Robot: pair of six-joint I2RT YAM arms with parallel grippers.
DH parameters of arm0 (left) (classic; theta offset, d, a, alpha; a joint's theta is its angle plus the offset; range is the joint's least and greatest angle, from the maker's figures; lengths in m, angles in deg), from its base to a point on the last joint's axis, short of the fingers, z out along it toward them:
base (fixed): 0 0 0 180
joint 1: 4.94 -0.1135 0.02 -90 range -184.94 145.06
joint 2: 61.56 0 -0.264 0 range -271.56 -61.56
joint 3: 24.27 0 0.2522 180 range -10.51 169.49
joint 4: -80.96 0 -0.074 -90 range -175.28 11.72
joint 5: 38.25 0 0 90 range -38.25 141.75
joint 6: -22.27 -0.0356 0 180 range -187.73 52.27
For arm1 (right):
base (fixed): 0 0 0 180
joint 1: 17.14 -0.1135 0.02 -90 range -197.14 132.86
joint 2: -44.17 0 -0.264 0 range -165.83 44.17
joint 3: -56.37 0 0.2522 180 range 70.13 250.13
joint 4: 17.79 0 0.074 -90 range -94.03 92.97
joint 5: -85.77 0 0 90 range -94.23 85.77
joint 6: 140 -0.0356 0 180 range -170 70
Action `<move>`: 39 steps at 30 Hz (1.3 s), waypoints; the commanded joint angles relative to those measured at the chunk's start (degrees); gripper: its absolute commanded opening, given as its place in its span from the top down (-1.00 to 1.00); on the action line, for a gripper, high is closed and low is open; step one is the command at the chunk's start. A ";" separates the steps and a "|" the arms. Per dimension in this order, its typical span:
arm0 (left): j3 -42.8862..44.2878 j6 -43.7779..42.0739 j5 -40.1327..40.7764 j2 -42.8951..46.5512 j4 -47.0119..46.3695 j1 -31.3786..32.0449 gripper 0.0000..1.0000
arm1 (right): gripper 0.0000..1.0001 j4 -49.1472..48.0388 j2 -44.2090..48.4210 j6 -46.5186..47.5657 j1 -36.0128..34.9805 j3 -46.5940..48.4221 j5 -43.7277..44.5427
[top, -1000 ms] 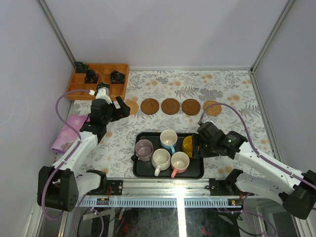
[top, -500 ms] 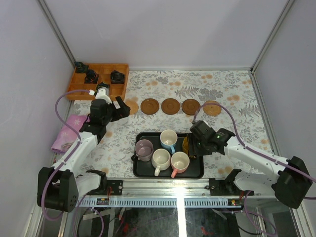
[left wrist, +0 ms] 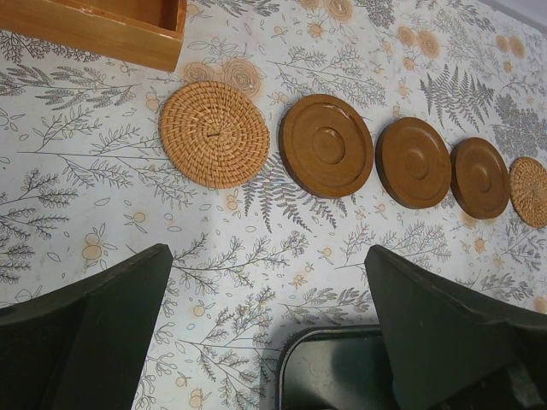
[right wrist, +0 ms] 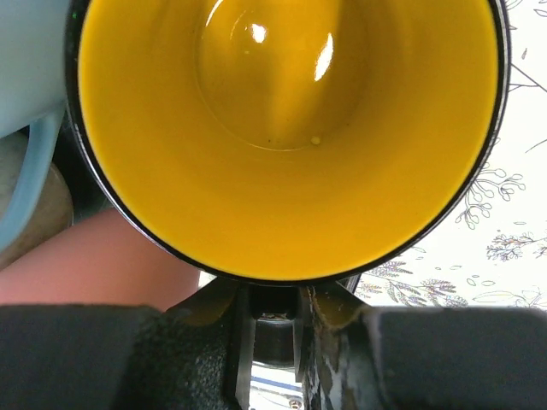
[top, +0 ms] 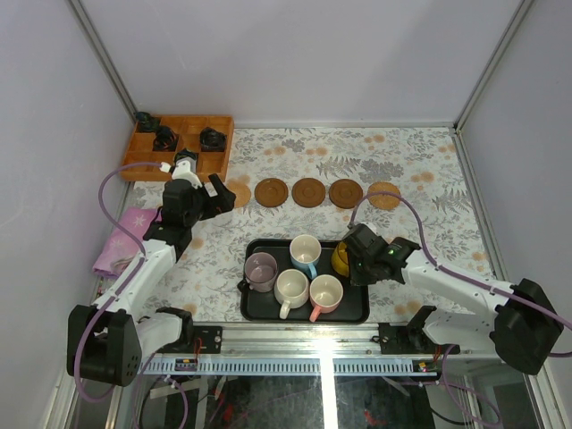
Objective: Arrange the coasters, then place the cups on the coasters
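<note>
Once done with coasters (top: 308,192), pinched yellow cup (right wrist: 282,128) in narrow right gripper (top: 356,260); left gripper (left wrist: 269,256) wide, empty. Next needed: straight lift onto a coaster.

From above, the yellow cup (top: 339,259) shows only as a sliver; the right fingers (top: 351,265) cover the rest. In the right wrist view its rim runs off the top edge, and whether those fingers pinch it cannot be told. A blue cup (right wrist: 26,162) is cut by the left edge, and the pink blur (right wrist: 111,256) below it is unreadable. In the left wrist view the far woven coaster (left wrist: 532,192), the wooden box (left wrist: 94,26) and the tray (left wrist: 329,371) are clipped by edges, and the left fingers (left wrist: 85,342) run off the bottom. The black objects (top: 165,138) in the box are too small to identify.
</note>
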 commanded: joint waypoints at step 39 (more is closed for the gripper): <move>-1.16 -0.76 1.08 2.20 -0.94 -0.07 -0.95 | 1.00 -0.50 -1.40 0.30 -2.15 6.33 10.36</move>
